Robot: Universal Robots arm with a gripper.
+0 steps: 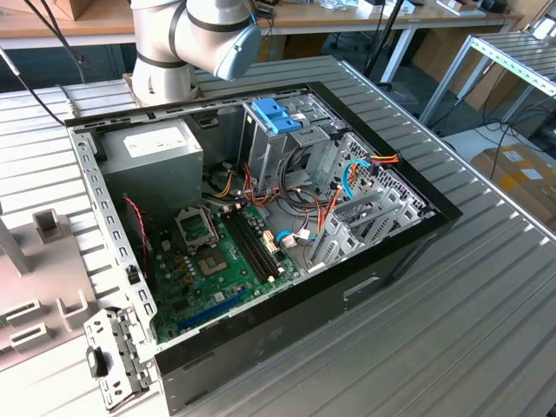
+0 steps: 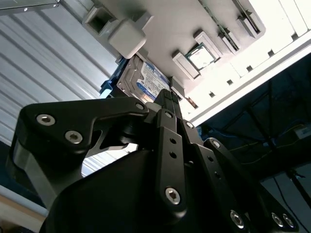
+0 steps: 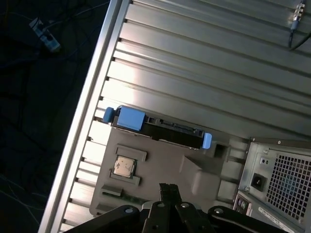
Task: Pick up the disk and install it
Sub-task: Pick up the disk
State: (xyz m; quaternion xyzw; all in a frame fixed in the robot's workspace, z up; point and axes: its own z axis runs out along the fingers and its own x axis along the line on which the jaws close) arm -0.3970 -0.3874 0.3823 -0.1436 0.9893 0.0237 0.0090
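The disk [image 3: 165, 130] stands on edge in a slot of a grey holder [image 3: 165, 167] on the slatted table, its blue carrier rails [image 3: 130, 118] showing at both ends. Its white-and-blue label [image 2: 149, 80] faces the second wrist view. My gripper [image 3: 167, 188] hangs over the holder, a short way from the disk and not touching it. Its black fingers [image 2: 166, 99] are shut together with nothing between them.
The open computer case [image 1: 417, 234] lies on the table, with a grey power supply [image 1: 156, 146], a motherboard [image 1: 213, 256] and a drive cage holding a blue bracket [image 1: 276, 113]. The case's rear panel [image 3: 282, 179] is beside the holder. A processor chip [image 3: 124, 166] sits in the holder. The table edge [image 3: 82, 131] runs close to the disk.
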